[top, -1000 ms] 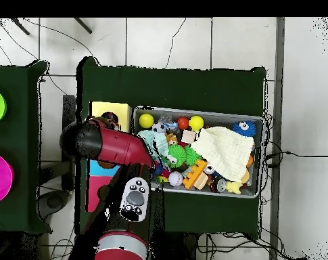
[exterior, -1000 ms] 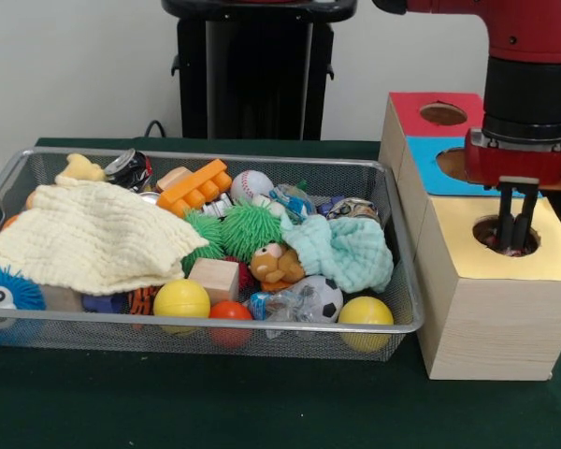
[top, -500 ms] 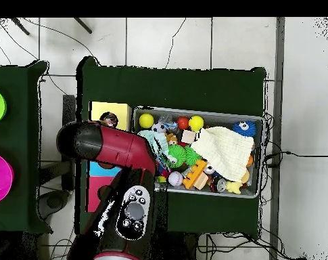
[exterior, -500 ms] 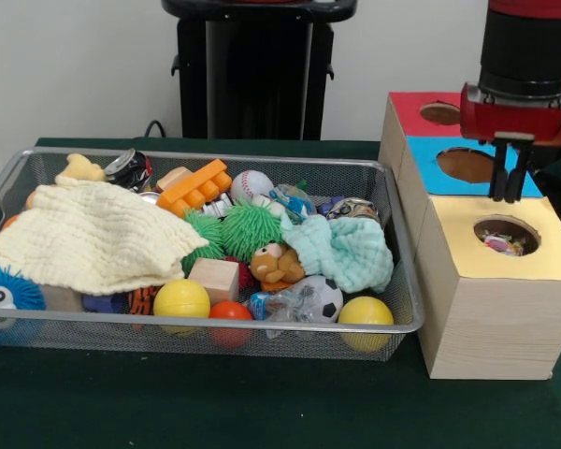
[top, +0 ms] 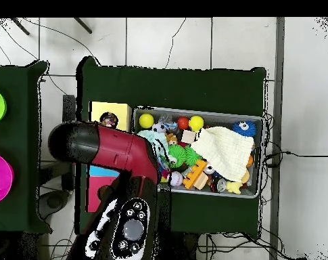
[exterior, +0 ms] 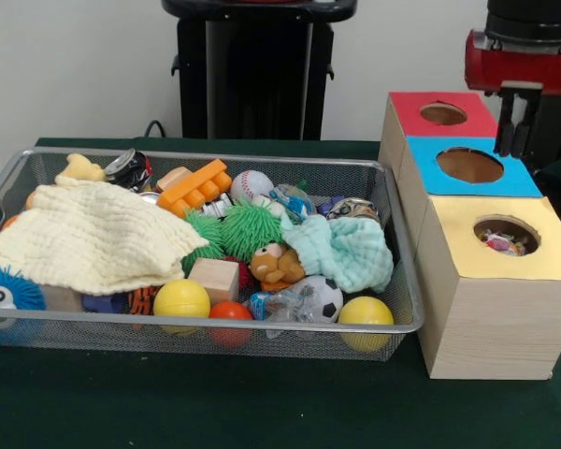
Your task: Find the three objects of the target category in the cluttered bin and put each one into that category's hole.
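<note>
Gripper (exterior: 516,126) hangs above the blue-topped box (exterior: 505,178), fingers close together, holding nothing. Floral cloth (exterior: 501,244) lies inside the round hole (exterior: 506,234) of the yellow-topped box (exterior: 491,309). Wire basket (exterior: 404,309) w/ toys sits just beside the boxes.

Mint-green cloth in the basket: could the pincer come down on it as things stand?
Probably yes. The mint-green cloth lies on top of the toys with nothing over it, and the pincer hangs raised and empty above the blue-topped box.

White wall (exterior: 75,65), pale tiled floor (top: 166,42)
</note>
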Controlling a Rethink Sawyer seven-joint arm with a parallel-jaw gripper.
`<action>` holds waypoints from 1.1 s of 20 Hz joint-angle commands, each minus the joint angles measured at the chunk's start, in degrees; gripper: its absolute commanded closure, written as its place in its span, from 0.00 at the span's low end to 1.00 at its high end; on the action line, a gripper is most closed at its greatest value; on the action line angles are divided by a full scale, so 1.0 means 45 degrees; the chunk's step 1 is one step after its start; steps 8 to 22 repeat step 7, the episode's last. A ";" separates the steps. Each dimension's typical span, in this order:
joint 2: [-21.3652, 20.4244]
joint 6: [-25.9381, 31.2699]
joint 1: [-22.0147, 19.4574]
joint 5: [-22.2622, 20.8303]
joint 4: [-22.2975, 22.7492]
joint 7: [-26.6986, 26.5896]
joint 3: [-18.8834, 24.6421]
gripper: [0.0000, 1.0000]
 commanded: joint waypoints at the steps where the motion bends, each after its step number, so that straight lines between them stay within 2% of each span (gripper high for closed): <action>1: -0.0490 0.1080 -0.0226 -0.0915 0.1580 0.1871 0.0019 1.00; 22: -0.0670 0.0916 -0.0325 -0.0977 0.1845 0.1961 0.0011 1.00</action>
